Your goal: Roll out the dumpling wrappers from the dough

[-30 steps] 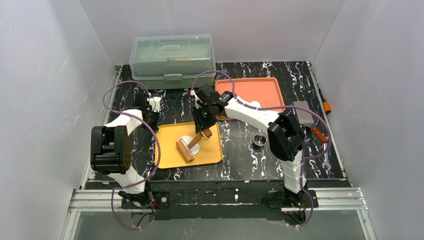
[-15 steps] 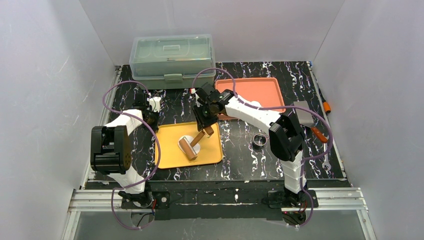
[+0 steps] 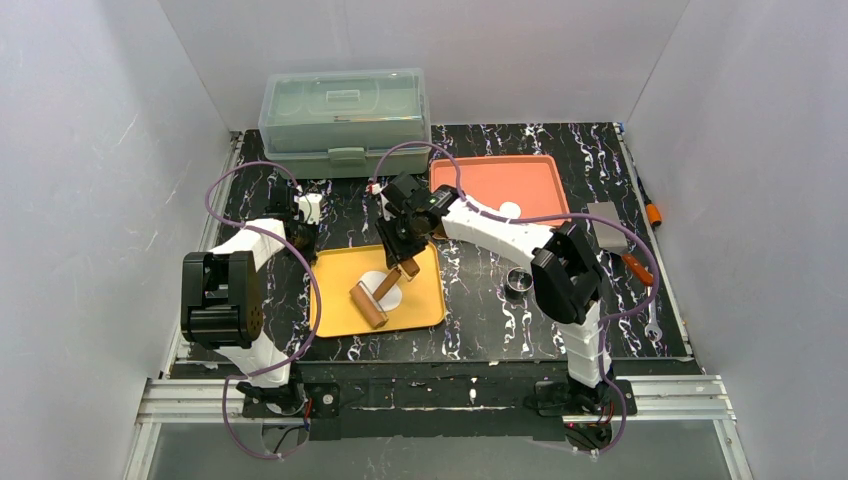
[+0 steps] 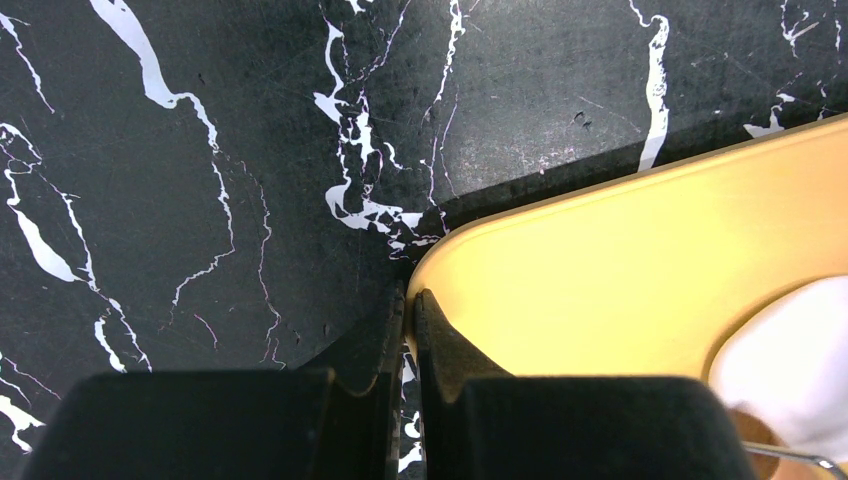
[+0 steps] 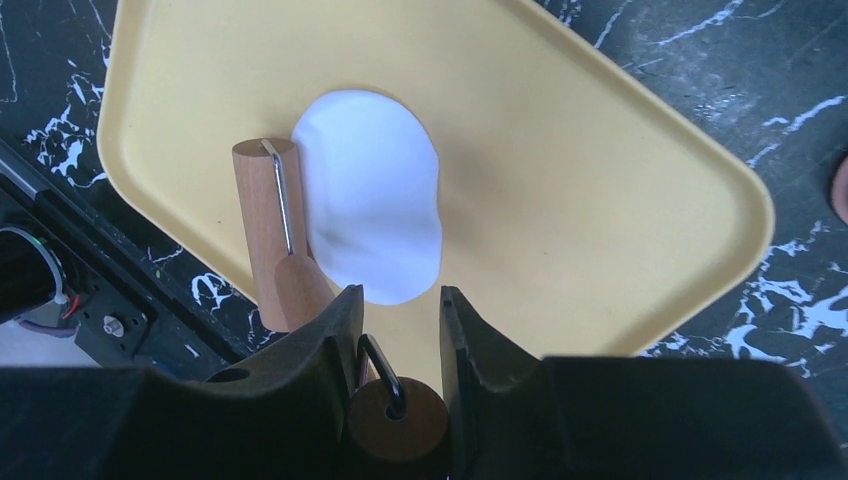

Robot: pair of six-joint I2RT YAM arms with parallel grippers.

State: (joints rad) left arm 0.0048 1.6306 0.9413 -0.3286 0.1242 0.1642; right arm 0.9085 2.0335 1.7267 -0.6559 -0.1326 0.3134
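Note:
The dough point(image 5: 370, 210) is a flat white oval sheet on the yellow tray point(image 3: 420, 305); it also shows in the top view point(image 3: 381, 286). A wooden roller point(image 5: 268, 220) lies across the dough's near-left edge point(image 3: 368, 303). My right gripper point(image 5: 400, 300) is shut on the roller's round wooden handle point(image 5: 397, 420), above the tray's far edge point(image 3: 404, 252). My left gripper point(image 4: 410, 300) is shut on the rim of the yellow tray's far-left corner point(image 3: 305, 246). One small white round wrapper point(image 3: 509, 209) lies on the orange tray point(image 3: 500, 175), partly hidden by the right arm.
A small metal ring point(image 3: 517, 281) sits on the black marbled table right of the yellow tray. A clear lidded plastic box point(image 3: 345, 120) stands at the back. A grey block point(image 3: 605, 222), a screwdriver point(image 3: 636, 266) and a wrench lie at the right edge.
My right wrist has swung to the left and the roller has shifted slightly toward the near left over the dough. The left gripper has not moved.

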